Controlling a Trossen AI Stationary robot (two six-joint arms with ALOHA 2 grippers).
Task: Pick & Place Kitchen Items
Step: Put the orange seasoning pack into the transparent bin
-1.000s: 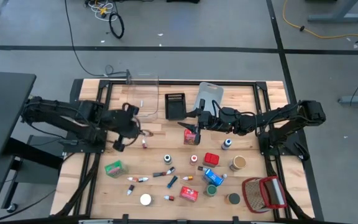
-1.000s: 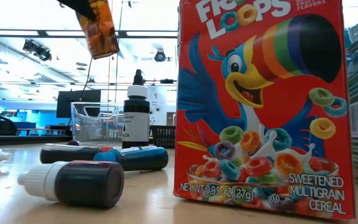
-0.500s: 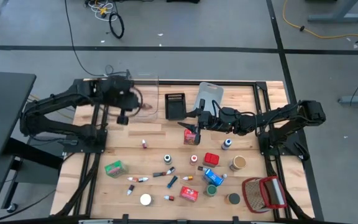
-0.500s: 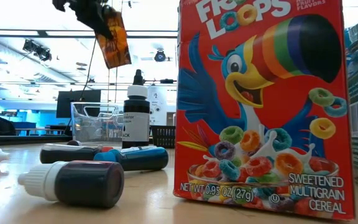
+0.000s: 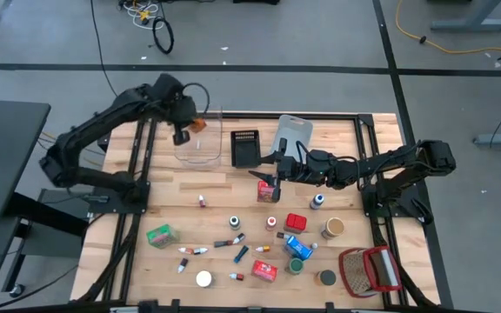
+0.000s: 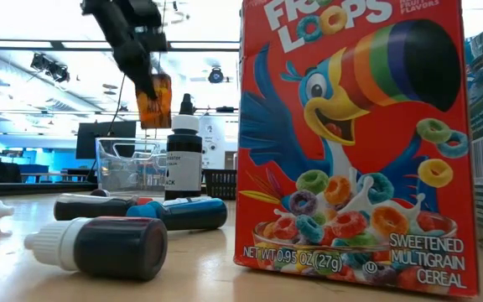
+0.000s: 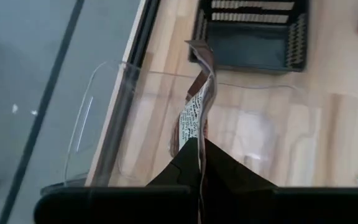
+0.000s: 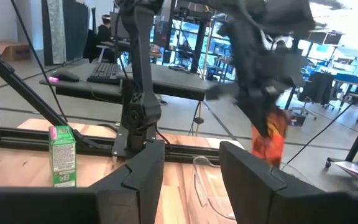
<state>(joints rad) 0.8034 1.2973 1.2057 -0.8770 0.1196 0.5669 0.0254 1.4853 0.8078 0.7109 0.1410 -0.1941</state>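
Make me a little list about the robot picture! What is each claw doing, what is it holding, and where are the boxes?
left gripper: shut on the orange packet, high over the clear bin
right gripper: over the table's middle, fingers apart in its wrist view, holding nothing that shows
black bin: beside the clear bin
cereal box: upright, close to the low camera
green carton: on the table's left side

Table is pale wood planks, smooth matt finish, framed in black metal rails. Clear bin is glossy transparent plastic; black bin is matt slotted plastic. Cereal box is printed cardboard, slight sheen. Small packet looks like crinkled glossy foil. Food-colouring tubes are smooth plastic, white caps.
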